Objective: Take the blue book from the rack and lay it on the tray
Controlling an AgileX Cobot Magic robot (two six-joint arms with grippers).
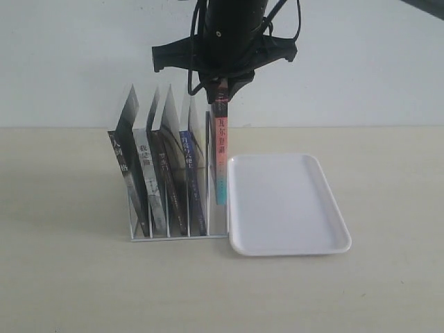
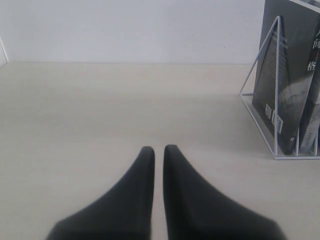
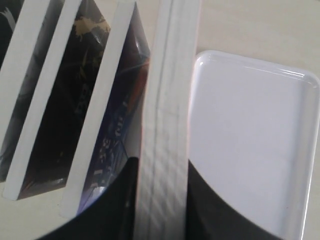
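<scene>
The left gripper [image 2: 158, 148] was seen only in its wrist view, low over the bare table [image 2: 75, 110]. Its two dark fingers were drawn almost together, with a thin slit between them and nothing held. The near end of the rack [image 1: 177, 236] stood ahead of it and off to one side.

In the exterior view, the rack was placed left of centre on the table. Its slots were occupied, from left to right, by a black-spined book [image 1: 125, 173], a white-spined book [image 1: 148, 173] and a dark-spined book [image 1: 166, 182], all leaning left. The blue book [image 1: 191, 173] was located in the next slot, leaning like its neighbours, and was touched by neither gripper.

At the right end of the rack, the pink-and-teal-spined book [image 1: 220, 159] was held upright. Its top edge was clamped by the right gripper [image 1: 219, 94], which reached down from above. Its lower end was seen higher than those of the other books.

The tray [image 1: 284, 201] lay flat just beside the rack on the right, with nothing on it.
</scene>
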